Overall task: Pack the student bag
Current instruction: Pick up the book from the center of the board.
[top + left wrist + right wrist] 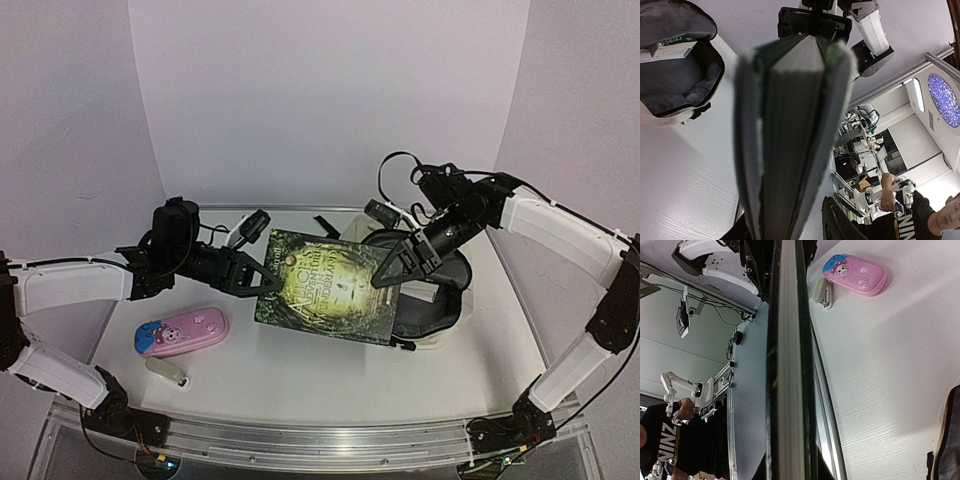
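Note:
A dark green illustrated book (330,285) hangs above the table between both arms. My right gripper (392,270) is shut on its right edge; in the right wrist view the book (790,365) runs edge-on between the jaws of that gripper (790,472). My left gripper (252,272) straddles the left edge. In the left wrist view the book (790,125) sits between the jaws of the left gripper (790,225), with a gap showing beside the right finger (837,220). The student bag (432,338), cream with grey lining, lies unzipped behind and right of the book.
A pink cartoon pencil case (182,332) lies front left, with a small white stapler-like item (167,370) beside it. A white notebook (665,50) shows inside the bag (670,115). The metal table rail (320,435) runs along the near edge.

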`<action>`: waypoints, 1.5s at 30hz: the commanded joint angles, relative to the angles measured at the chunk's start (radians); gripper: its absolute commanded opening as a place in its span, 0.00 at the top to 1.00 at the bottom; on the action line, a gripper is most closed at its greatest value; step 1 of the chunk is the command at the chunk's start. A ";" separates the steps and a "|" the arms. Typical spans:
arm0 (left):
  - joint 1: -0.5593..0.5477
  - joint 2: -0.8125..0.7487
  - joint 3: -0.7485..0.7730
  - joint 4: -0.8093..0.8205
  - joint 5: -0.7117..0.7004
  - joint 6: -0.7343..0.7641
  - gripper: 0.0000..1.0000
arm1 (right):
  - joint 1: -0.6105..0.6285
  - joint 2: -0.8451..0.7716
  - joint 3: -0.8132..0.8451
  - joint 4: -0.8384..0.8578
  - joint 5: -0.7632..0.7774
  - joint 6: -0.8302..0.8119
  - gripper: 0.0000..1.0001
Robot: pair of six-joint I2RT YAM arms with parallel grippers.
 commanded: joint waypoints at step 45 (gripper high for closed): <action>0.053 -0.072 -0.163 0.253 -0.411 -0.256 1.00 | -0.107 0.350 0.052 0.142 1.266 -0.322 0.81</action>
